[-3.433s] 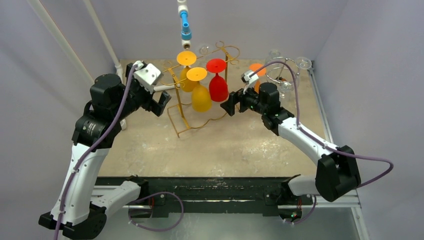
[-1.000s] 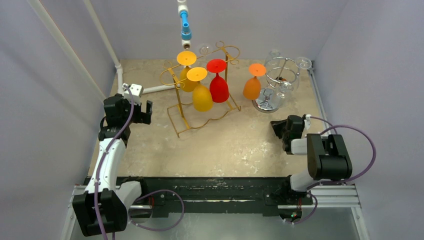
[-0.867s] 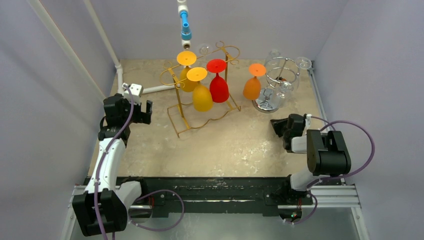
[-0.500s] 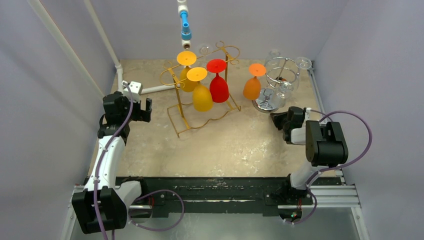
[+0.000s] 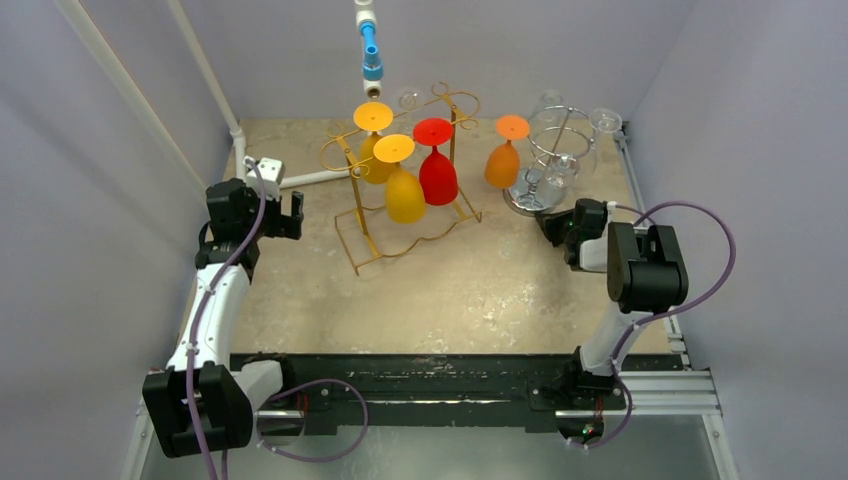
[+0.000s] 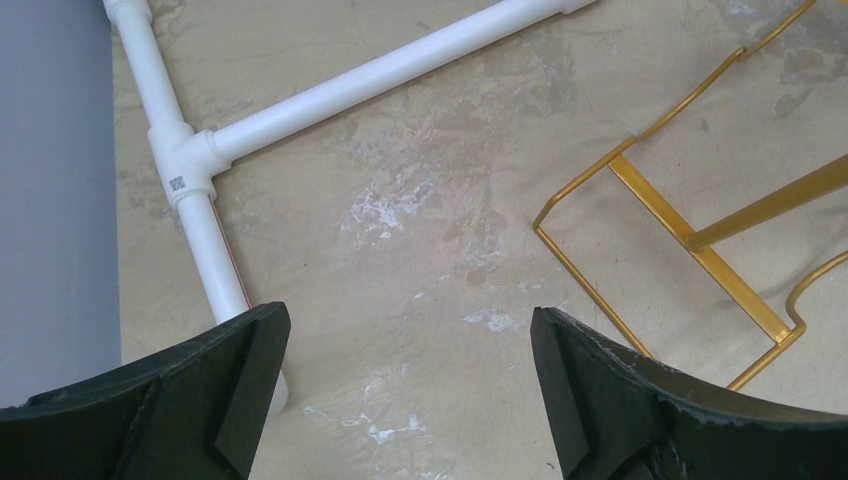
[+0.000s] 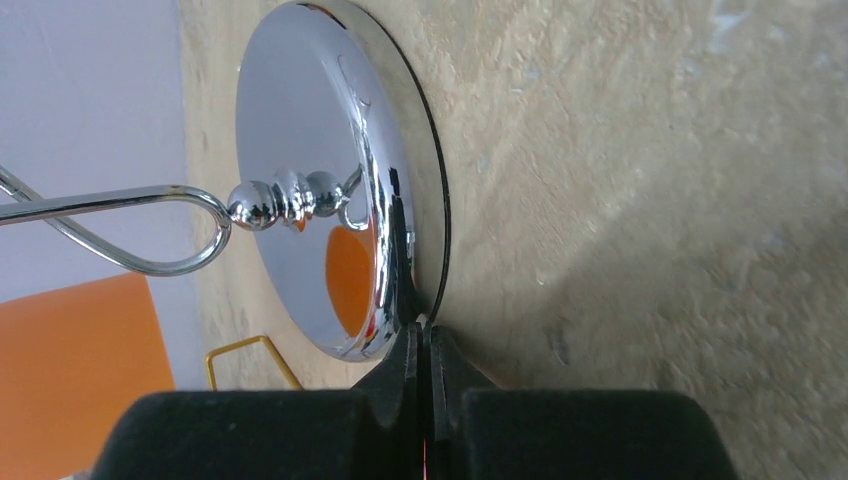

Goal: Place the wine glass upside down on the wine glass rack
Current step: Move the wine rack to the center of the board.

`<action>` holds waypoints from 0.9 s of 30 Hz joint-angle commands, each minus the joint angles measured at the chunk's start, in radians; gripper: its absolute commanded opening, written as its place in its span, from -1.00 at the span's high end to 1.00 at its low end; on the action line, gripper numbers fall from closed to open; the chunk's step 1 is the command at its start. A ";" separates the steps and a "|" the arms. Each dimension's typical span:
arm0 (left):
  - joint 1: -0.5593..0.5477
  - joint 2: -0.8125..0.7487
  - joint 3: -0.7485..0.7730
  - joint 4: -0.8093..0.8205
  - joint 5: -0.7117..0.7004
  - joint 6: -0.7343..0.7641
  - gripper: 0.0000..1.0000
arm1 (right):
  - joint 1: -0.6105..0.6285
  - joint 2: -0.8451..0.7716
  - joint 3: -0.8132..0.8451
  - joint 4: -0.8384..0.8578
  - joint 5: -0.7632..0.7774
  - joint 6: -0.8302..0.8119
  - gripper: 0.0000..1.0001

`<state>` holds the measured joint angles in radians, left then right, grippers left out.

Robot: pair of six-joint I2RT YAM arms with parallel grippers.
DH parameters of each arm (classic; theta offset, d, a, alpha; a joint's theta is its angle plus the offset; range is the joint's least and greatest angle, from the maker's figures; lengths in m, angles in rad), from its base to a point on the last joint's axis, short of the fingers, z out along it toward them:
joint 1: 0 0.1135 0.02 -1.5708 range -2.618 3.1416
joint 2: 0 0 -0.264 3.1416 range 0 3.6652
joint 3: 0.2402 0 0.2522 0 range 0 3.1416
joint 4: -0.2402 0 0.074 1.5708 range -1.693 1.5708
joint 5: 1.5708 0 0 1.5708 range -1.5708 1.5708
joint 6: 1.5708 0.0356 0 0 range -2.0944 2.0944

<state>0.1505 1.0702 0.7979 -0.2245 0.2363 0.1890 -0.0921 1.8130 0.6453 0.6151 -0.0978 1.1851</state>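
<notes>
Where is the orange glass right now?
In the top view, the orange glass is upside down at the back right, between the gold rack and the chrome rack.

Light falls soft and even from above across the desk [image 5: 480, 290], leaving no hard shadows anywhere in the overhead view. That view is clear at the centre, though the pale walls lean outward toward its edges. From my left wrist the mottled surface is crisp, the gold rack [image 6: 700, 248] casts barely a shadow, and my jaws show as flat black with little detail. From my right wrist the chrome base [image 7: 300, 150] gives off bright glare and a smeared orange reflection — my jaws there are a dark, slightly soft mass, with a dim grey shadow beside them.
</notes>
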 commanded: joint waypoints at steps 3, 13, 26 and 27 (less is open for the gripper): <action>0.007 0.012 0.049 0.042 0.017 -0.025 -1.00 | -0.003 0.068 0.108 0.019 0.009 -0.003 1.00; 0.006 0.048 0.050 0.073 0.022 -0.035 -1.00 | -0.003 0.124 0.223 -0.014 0.007 -0.073 1.00; 0.007 0.042 0.050 0.100 0.049 -0.062 -1.00 | -0.008 0.051 0.231 -0.059 -0.015 -0.207 0.83; 0.007 0.042 0.047 0.103 0.059 -0.068 -1.00 | -0.008 0.018 0.217 -0.079 -0.008 -0.228 0.60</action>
<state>0.1505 1.1275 0.8062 -0.1780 0.2485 0.1570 -0.0933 1.9514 0.8856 0.5556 -0.1230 1.0451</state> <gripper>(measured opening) 0.996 0.071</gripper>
